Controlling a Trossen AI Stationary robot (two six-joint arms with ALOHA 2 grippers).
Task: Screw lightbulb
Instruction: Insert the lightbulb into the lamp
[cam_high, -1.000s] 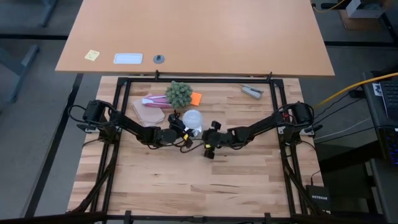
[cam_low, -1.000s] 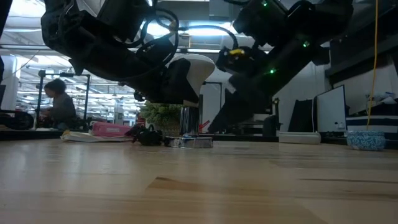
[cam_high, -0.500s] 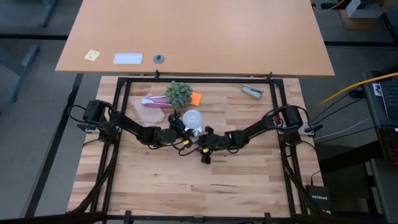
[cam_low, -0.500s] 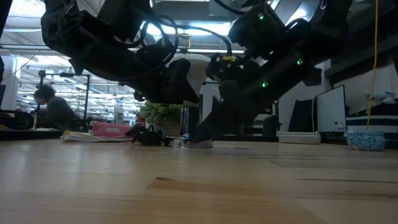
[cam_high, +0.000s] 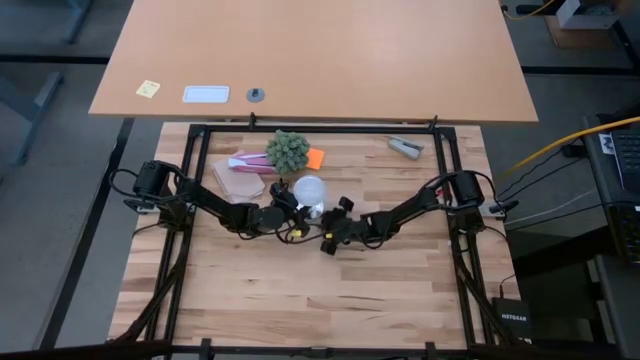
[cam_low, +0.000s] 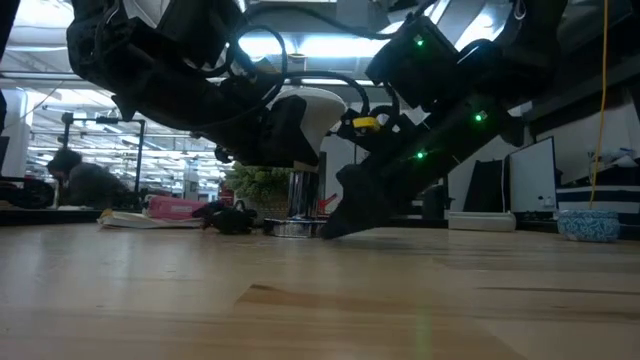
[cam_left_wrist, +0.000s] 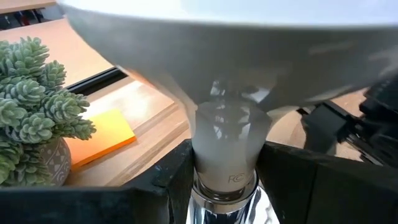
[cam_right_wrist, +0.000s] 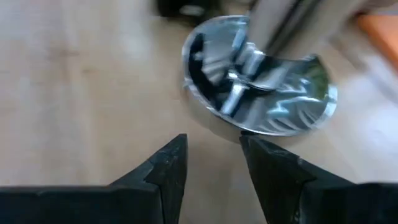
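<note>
The frosted white lightbulb (cam_high: 310, 189) stands upright, dome up, with its grey screw base (cam_low: 299, 195) down in the flat silver socket disc (cam_right_wrist: 261, 74), which lies on the table (cam_high: 300, 300) near the middle. My left gripper (cam_left_wrist: 227, 180) is shut on the bulb. My right gripper (cam_right_wrist: 214, 158) is open with a narrow gap. It slants down to the table just right of the disc (cam_low: 292, 228), its fingertips at the disc's rim. The disc's black cord (cam_low: 228, 215) trails to the left in the low view. My left gripper pinches the bulb's narrow white neck (cam_left_wrist: 227, 155), just above the metal base, between its two fingers (cam_left_wrist: 168, 180). The fingers come level from the table's left side. The bulb stands upright with its base in the disc. I cannot tell whether my right gripper touches the disc's rim (cam_right_wrist: 249, 127).
A potted succulent (cam_high: 288, 150), an orange sticky note (cam_high: 316, 158), a pink object (cam_high: 245, 160) and a small wooden board (cam_high: 238, 182) lie just behind the bulb. A grey object (cam_high: 405, 147) lies at the far right. The near half of the table is bare wood.
My right gripper has moved toward the table's left edge and down, until its fingertips are at table height beside the socket disc. My left gripper and the bulb have kept still.
</note>
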